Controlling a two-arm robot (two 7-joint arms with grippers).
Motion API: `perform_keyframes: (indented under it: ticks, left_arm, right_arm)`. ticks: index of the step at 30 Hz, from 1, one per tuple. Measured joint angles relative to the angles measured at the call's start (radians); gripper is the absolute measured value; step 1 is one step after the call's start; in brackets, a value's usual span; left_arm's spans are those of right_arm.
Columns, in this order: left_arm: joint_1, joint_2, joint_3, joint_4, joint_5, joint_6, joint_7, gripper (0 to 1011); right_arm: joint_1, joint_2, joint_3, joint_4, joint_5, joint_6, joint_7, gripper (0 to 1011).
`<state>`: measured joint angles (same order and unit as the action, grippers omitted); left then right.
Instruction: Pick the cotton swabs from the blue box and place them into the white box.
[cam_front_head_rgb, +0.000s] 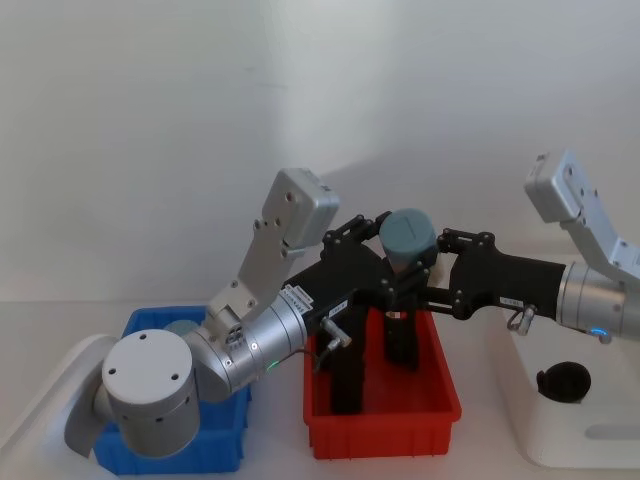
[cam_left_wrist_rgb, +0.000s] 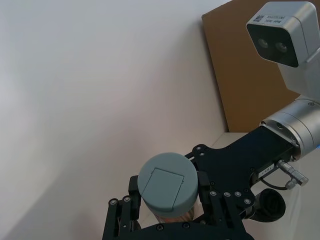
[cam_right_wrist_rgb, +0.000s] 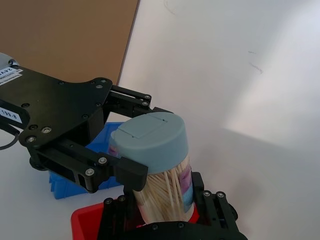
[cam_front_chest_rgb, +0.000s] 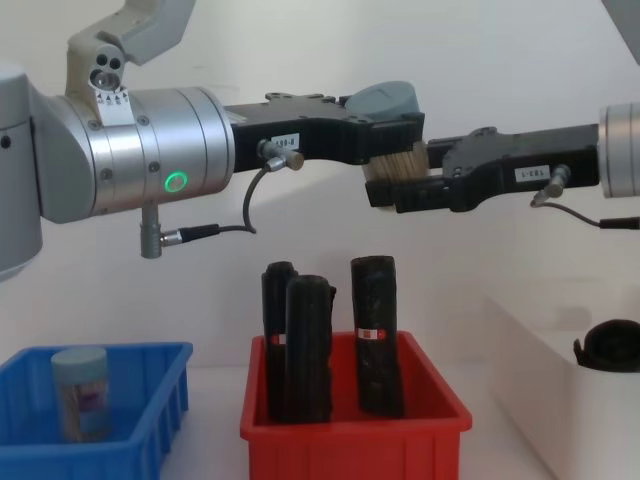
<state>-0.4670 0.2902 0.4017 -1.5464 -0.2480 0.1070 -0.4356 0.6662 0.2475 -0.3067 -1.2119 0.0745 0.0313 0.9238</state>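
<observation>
1. While one tub of cotton swabs (cam_front_chest_rgb: 80, 392) stands upright in the blue box (cam_front_chest_rgb: 150, 400) at the lower left of the chest view, the left gripper (cam_front_chest_rgb: 385, 135) reaches in from the left, its fingers clamped on the capped top of a second tub (cam_front_chest_rgb: 392, 128) at upper centre.
2. Directly below the raised tub sits a red bin (cam_front_chest_rgb: 420, 425) of black rolls (cam_front_chest_rgb: 375, 335).
3. From the right, the right gripper (cam_front_chest_rgb: 400, 185) has closed on the same tub's lower body, so both arms hold it.
4. At the lower right edge waits the white box (cam_front_chest_rgb: 535, 340).
5. Likely risk: if the left fingers release late or the arms pull apart, the tub could twist free and drop into the red bin.
</observation>
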Motion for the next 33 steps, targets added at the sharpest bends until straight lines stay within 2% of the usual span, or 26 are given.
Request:
perform_keyframes:
  ticks: [5, 8, 11, 12, 15, 23, 33]
  left_arm:
    - [0.0, 0.0, 0.001, 0.0, 0.001, 0.002, 0.0, 730]
    - [0.0, 0.0, 0.001, 0.0, 0.001, 0.002, 0.0, 842]
    - [0.0, 0.0, 0.001, 0.0, 0.001, 0.002, 0.0, 903]
    - [0.0, 0.0, 0.001, 0.0, 0.001, 0.002, 0.0, 958]
    - [0.0, 0.0, 0.0, 0.0, 0.001, 0.002, 0.0, 1003]
    - [0.0, 0.0, 0.0, 0.0, 0.001, 0.002, 0.001, 1003]
    - [0.0, 0.0, 0.0, 0.0, 0.001, 0.001, 0.001, 1003]
  right_arm:
    - [0.001, -0.001, 0.0, 0.0, 0.002, 0.0, -0.002, 659]
    - [0.001, -0.001, 0.0, 0.001, 0.002, 0.0, -0.002, 659]
    - [0.001, -0.001, 0.0, 0.001, 0.002, 0.0, -0.002, 659]
    - [0.001, -0.001, -0.001, 0.001, 0.002, 0.0, -0.002, 659]
    - [0.002, -0.001, -0.001, 0.001, 0.003, 0.0, -0.002, 659]
    - [0.002, 0.004, 0.0, -0.002, -0.001, 0.003, -0.009, 659]
    - [-0.028, 0.034, 0.017, -0.046, -0.018, 0.029, -0.071, 659]
